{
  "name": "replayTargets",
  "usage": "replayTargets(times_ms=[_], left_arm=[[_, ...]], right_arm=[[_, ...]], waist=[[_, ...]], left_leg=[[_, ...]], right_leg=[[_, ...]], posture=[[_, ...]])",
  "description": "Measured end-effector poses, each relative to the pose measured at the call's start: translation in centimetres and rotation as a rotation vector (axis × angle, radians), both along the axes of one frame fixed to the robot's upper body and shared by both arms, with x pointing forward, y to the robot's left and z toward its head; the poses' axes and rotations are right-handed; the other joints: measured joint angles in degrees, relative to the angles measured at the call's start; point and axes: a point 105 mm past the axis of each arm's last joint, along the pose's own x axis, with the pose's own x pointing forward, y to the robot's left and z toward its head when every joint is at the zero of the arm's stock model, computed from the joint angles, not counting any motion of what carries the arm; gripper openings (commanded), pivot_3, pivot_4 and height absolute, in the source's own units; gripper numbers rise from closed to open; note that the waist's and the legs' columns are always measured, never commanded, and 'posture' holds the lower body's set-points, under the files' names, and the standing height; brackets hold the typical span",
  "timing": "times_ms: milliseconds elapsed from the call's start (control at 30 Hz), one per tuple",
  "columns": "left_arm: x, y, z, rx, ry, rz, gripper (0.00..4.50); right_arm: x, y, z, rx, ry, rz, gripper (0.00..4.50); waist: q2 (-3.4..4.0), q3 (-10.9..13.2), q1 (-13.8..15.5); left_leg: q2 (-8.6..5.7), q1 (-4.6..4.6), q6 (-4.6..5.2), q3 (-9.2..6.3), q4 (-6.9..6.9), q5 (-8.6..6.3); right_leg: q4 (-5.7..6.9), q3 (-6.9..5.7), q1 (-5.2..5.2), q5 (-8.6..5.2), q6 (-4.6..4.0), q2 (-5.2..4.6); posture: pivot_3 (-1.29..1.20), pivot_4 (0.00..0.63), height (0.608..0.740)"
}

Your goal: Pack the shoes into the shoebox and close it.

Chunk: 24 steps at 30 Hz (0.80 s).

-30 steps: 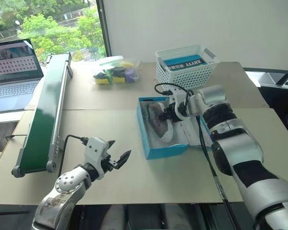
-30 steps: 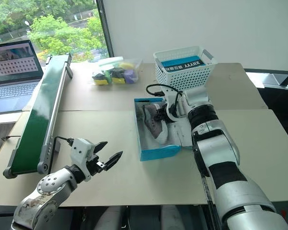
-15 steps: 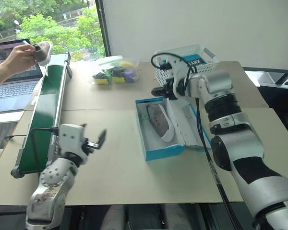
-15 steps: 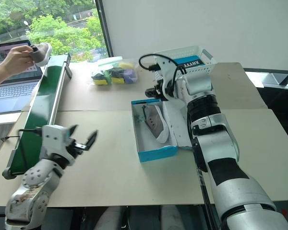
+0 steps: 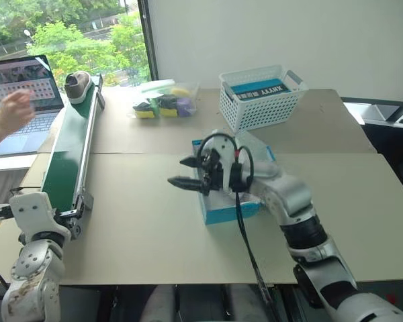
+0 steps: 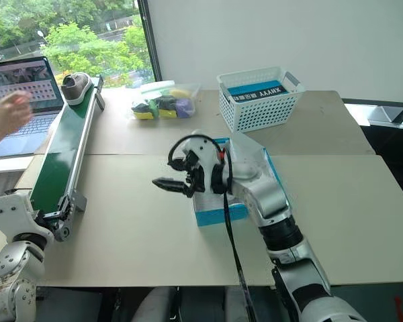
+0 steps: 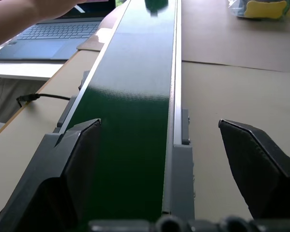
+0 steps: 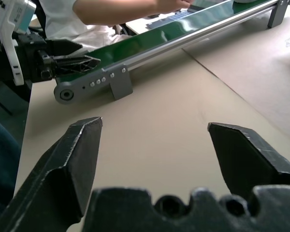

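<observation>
I am waiting, left gripper (image 7: 159, 159) spread empty at the conveyor (image 5: 70, 144) end; should let the shoe (image 5: 77, 86) arrive fully; right gripper (image 5: 188, 173) also apart.

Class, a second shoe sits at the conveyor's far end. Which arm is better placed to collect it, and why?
Probably left: the open left gripper already faces the green conveyor carrying the shoe. The open right gripper hangs beside the shoebox.

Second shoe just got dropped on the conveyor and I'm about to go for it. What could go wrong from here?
1. The shoe sits at the far end of the green conveyor, beside a person's hand; reaching early risks contact.
2. The open left gripper waits at the near end; a late close could let the shoe drop.
3. The right gripper hovers open beside the shoebox, and could knock it.
</observation>
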Motion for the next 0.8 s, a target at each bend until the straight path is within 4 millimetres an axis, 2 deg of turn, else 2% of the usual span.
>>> replayTargets(times_ms=[267,400,800], left_arm=[[-0.7,0.4,-0.5,-0.005,0.021,0.009,4.50],[-0.8,0.5,-0.8,-0.010,0.044,0.005,4.50],[-0.3,1.3,-0.5,-0.014,0.041,0.008,4.50]], right_arm=[[-1.3,1.8,0.0,-0.002,-0.076,0.060,4.44],[-0.9,2.1,-0.4,-0.052,-0.184,0.026,4.44],[-0.3,2.2,-2.2,-0.093,-0.202,-0.027,4.44]], waist=[[-0.03,-0.02,-0.08],[-0.10,-0.07,0.04],[-0.14,-0.09,-0.10]], left_leg=[[0.01,0.00,-0.01,-0.02,-0.02,0.00],[0.00,0.00,-0.01,-0.01,-0.01,0.00],[0.02,0.00,-0.01,-0.05,-0.02,-0.01]], right_leg=[[-0.01,0.02,-0.01,0.00,0.00,0.01],[-0.01,0.00,-0.01,0.00,0.00,0.01],[-0.01,0.01,-0.04,0.01,-0.01,0.01]], posture=[[0.00,0.150,0.739],[0.00,0.150,0.739],[0.00,0.150,0.739]])
